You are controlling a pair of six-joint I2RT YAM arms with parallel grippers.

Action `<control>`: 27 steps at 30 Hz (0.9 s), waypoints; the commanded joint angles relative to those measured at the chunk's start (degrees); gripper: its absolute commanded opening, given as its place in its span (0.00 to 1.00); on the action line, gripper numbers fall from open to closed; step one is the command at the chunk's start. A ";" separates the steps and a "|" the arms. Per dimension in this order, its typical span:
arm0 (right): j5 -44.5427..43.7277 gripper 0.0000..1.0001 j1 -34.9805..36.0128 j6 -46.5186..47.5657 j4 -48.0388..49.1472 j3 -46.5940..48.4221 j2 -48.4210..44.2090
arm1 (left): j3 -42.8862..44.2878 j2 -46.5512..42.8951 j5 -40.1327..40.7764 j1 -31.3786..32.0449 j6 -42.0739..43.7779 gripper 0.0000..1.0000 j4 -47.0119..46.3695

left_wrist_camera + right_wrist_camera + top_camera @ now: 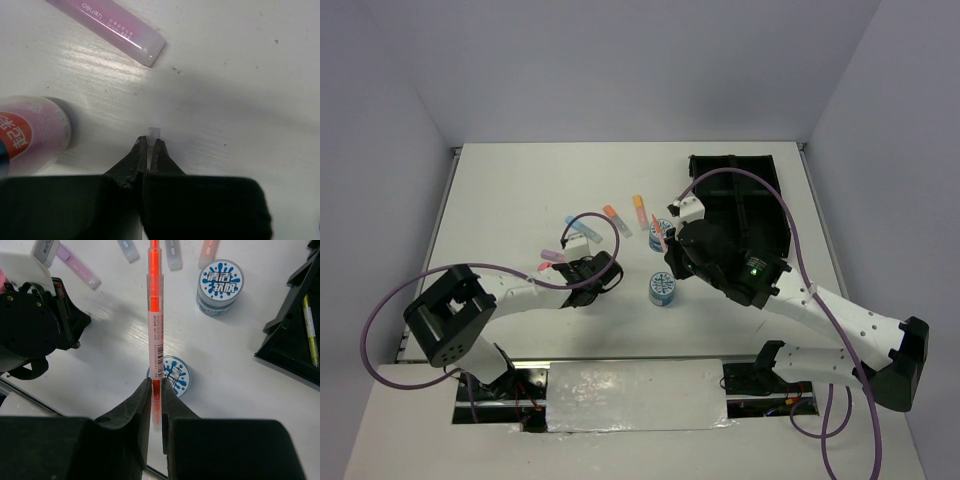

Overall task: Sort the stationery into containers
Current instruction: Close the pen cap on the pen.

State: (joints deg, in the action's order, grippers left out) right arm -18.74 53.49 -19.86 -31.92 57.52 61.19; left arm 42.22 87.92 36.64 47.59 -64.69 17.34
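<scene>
My right gripper (155, 385) is shut on a thin orange pen (155, 325) and holds it above the table over one blue-white tub (174, 376); it also shows in the top view (669, 246). A second tub (220, 284) stands nearer the black divided tray (735, 205). A yellow pen (310, 332) lies in the tray. My left gripper (150, 142) is shut low over the table, with a small clear plastic piece (153, 132) between its tips. A pink bottle (30, 135) and a purple highlighter (115, 30) lie close to it.
Blue (575, 225) and orange (616, 218) highlighters and another orange stick (640, 208) lie in a loose row behind the grippers. The left arm's wrist (35, 335) sits close on the left of the right gripper. The tray's corner (280, 347) is near on the right.
</scene>
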 commanded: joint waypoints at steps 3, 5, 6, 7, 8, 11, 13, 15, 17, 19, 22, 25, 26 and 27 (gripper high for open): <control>-0.77 0.00 0.30 0.43 0.10 1.20 -1.77 | -0.91 3.22 -4.91 -0.22 0.26 0.00 0.15; 0.36 0.00 0.21 0.43 0.98 0.15 -1.95 | -0.91 2.70 -6.40 -0.22 0.70 0.00 -1.07; 0.63 0.00 0.12 0.26 2.20 -0.47 -2.21 | -1.17 1.83 -7.10 -0.22 2.01 0.00 -2.30; 0.81 0.00 -0.14 -0.53 3.09 -1.26 -2.56 | -2.22 -0.88 -8.24 -0.13 3.41 0.00 -4.14; 1.33 0.00 -0.67 -0.97 4.22 -2.31 -3.78 | -2.92 -2.73 -11.47 -0.13 5.08 0.00 -6.68; 7.91 0.00 -4.62 -2.81 10.20 -9.15 -6.77 | -6.61 -13.36 -17.55 -0.04 10.80 0.00 -16.80; 9.60 0.00 -5.59 -4.57 12.93 -11.28 -7.57 | -7.67 -21.68 -18.71 -0.13 13.44 0.00 -20.94; 13.26 0.00 -5.42 -6.15 17.04 -14.62 -8.98 | -7.50 -29.25 -20.03 -0.13 16.50 0.00 -23.13; 16.96 0.00 -4.72 -7.03 21.61 -18.90 -11.25 | -7.06 -31.58 -20.82 -0.13 18.10 0.00 -23.94; 23.64 0.00 -3.67 -8.79 30.92 -24.26 -13.02 | -6.36 -39.04 -21.52 -0.31 19.77 0.00 -26.04; 26.21 0.00 -0.95 -12.30 42.01 -28.41 -15.57 | -6.01 -43.61 -23.28 -0.57 20.91 0.00 -29.19; 22.54 0.00 3.26 -13.28 45.98 -29.13 -16.63 | -7.76 -47.22 -25.30 -0.57 21.09 0.00 -35.24; 21.56 0.00 3.98 -13.36 46.42 -28.95 -16.54 | -8.29 -47.92 -25.83 -0.57 21.61 0.00 -37.10; 20.68 0.00 4.59 -13.63 46.86 -28.87 -16.37 | -9.42 -49.06 -26.62 -0.66 22.14 0.00 -38.95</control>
State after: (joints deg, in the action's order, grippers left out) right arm 2.85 55.77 -31.27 3.75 28.14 46.02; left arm 34.57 40.93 13.50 47.27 -45.23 -12.62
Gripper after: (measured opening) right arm 0.157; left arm 0.041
